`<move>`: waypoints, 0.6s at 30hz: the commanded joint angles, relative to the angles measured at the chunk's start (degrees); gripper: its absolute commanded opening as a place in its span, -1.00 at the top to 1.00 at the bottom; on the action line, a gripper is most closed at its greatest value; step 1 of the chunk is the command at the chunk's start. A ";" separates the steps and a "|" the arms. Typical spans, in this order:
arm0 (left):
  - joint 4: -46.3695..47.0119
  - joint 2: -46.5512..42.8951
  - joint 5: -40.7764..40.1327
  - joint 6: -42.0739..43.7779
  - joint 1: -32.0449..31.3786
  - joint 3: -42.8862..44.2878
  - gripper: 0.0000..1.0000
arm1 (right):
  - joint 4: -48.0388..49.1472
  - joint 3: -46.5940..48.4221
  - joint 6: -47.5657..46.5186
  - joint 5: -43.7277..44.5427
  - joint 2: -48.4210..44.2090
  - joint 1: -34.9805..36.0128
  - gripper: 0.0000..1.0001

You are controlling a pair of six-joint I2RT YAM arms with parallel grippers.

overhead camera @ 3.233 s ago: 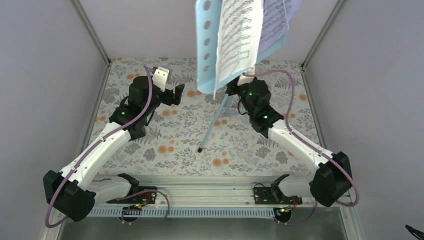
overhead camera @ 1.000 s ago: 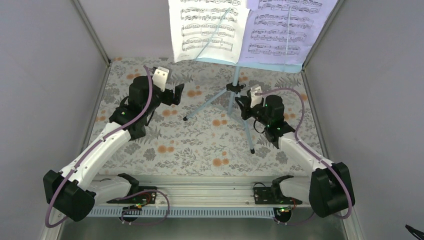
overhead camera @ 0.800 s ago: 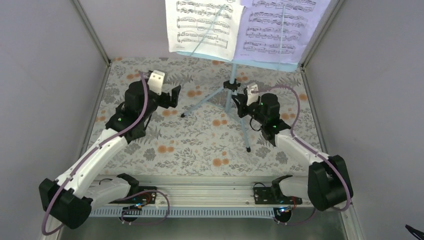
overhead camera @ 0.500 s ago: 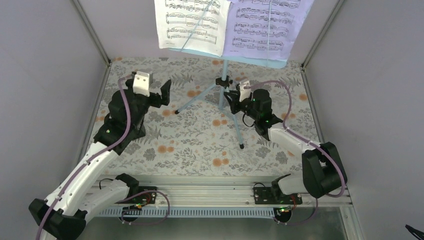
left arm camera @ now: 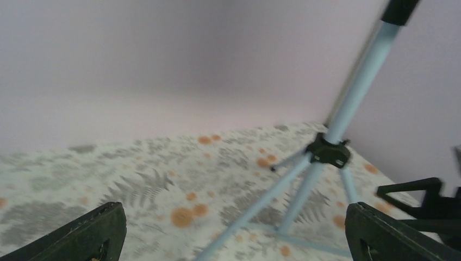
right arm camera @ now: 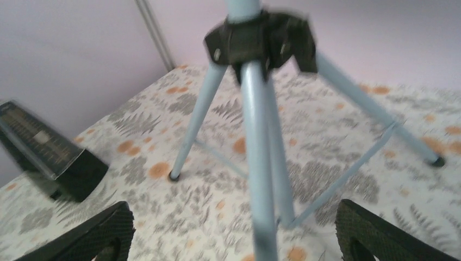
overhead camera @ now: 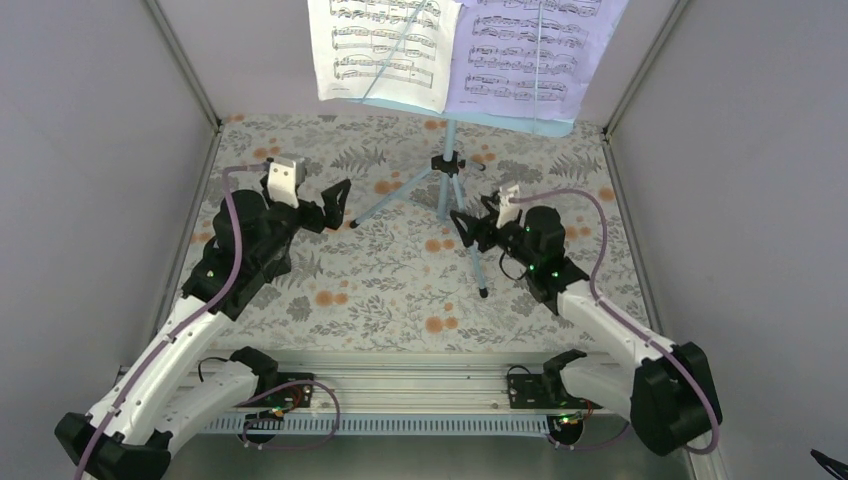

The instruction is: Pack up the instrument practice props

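The light blue tripod music stand with a hole-dotted tray (overhead camera: 446,140) stands upright at the far middle of the flower-patterned surface (overhead camera: 400,290), its tray high at the far edge carrying a white sheet of printed music (overhead camera: 385,50) on the left and the lavender sheet of printed music (overhead camera: 530,55) on the right. The right gripper (overhead camera: 466,226) hangs low with its fingers spread and nothing between them, just right of the stand's near leg (overhead camera: 472,255) and a little nearer than the black hub (overhead camera: 445,163) where the legs meet. From it the pole lies to the left and slightly far, its long axis vertical, and the near leg slants down toward the near edge. The left gripper (overhead camera: 338,203), also spread and empty, sits near the foot of the left leg but well apart from the pole, so the right arm looks better placed to take the stand. The small black wedge-shaped box (right arm camera: 51,163) shows in the right wrist view and partly in the top external view, on the surface beyond the legs toward the left wall
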 commanded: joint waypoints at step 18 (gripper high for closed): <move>-1.64 11.26 43.25 -24.67 18.86 24.72 -0.73 | -19.35 15.43 2.05 -25.96 -13.54 11.05 -0.71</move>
